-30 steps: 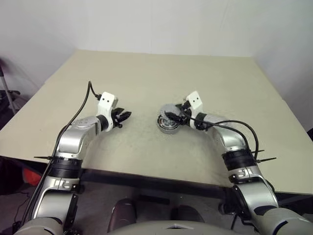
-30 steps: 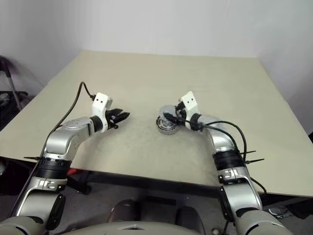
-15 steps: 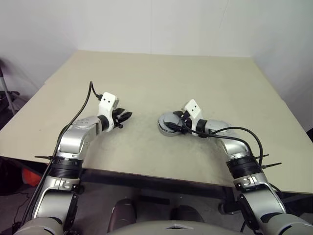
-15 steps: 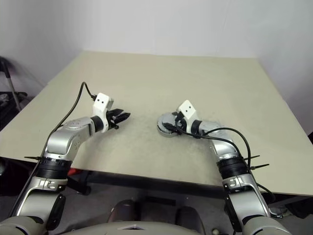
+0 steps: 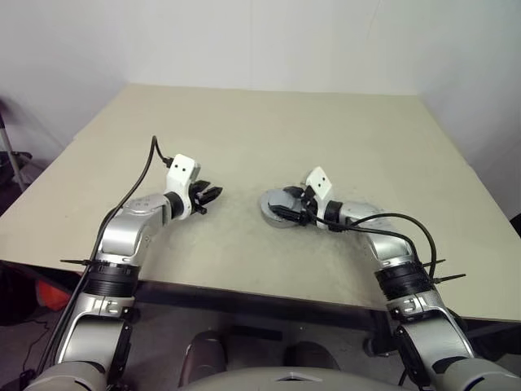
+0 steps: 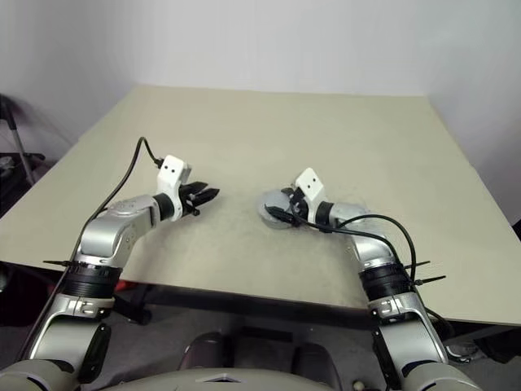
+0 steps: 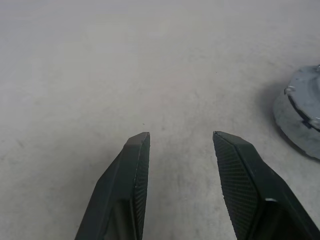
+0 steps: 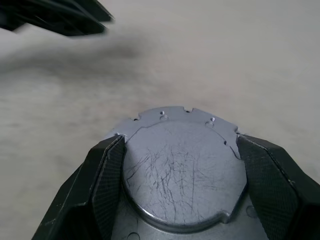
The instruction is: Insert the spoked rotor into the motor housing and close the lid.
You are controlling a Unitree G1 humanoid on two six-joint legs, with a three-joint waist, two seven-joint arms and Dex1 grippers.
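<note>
The right gripper (image 8: pixel 177 150) clasped the lid (image 8: pixel 182 167), probably to seat it; the left gripper (image 7: pixel 181 145) hung open, empty, well left.

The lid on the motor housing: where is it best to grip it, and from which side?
Probably across its notched edge, at two opposite points, coming low from the robot's right. The lid lies flat and round on the motor housing, and the right gripper already has a finger on each side of it.

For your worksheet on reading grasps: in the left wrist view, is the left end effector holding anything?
No. The left end effector has open fingers with bare table between them.
</note>
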